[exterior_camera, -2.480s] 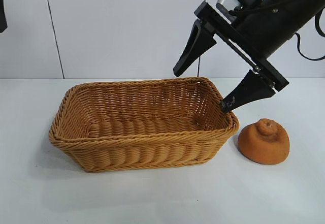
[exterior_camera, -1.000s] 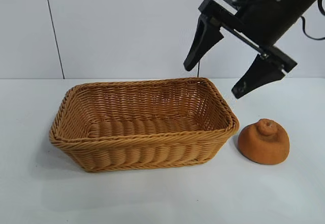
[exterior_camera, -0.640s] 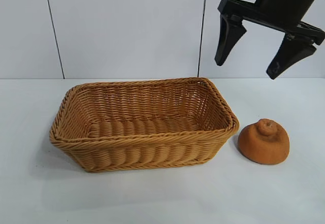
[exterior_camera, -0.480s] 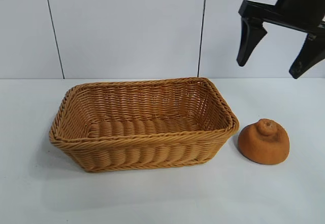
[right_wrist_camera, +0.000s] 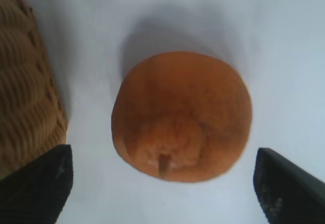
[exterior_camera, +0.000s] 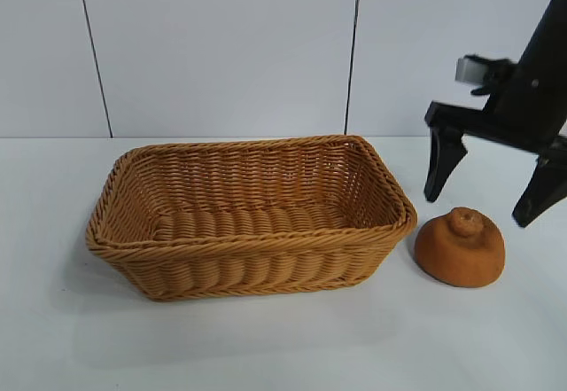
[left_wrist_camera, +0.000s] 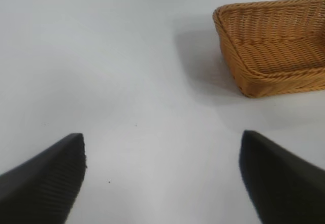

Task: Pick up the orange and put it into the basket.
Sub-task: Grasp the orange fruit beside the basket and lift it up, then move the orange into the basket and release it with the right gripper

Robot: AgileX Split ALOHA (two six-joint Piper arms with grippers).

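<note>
The orange (exterior_camera: 461, 247), a dull brownish dome with a knobby bump, sits on the white table just right of the basket (exterior_camera: 248, 249). My right gripper (exterior_camera: 478, 212) is open, its two black fingers hanging wide apart just above and behind the orange, one on each side. In the right wrist view the orange (right_wrist_camera: 182, 116) lies between the open fingertips (right_wrist_camera: 45, 183), with the basket's rim (right_wrist_camera: 28, 102) beside it. My left gripper (left_wrist_camera: 162, 183) is open and empty over bare table, with the basket (left_wrist_camera: 274, 46) farther off.
The basket holds nothing that I can see. A white panelled wall (exterior_camera: 221, 45) stands behind the table. Bare white table (exterior_camera: 266, 347) lies in front of the basket and the orange.
My right gripper has swung from above the basket's right end over to the right and come down, so its open fingers now hang round the orange. The orange and basket have not moved.
</note>
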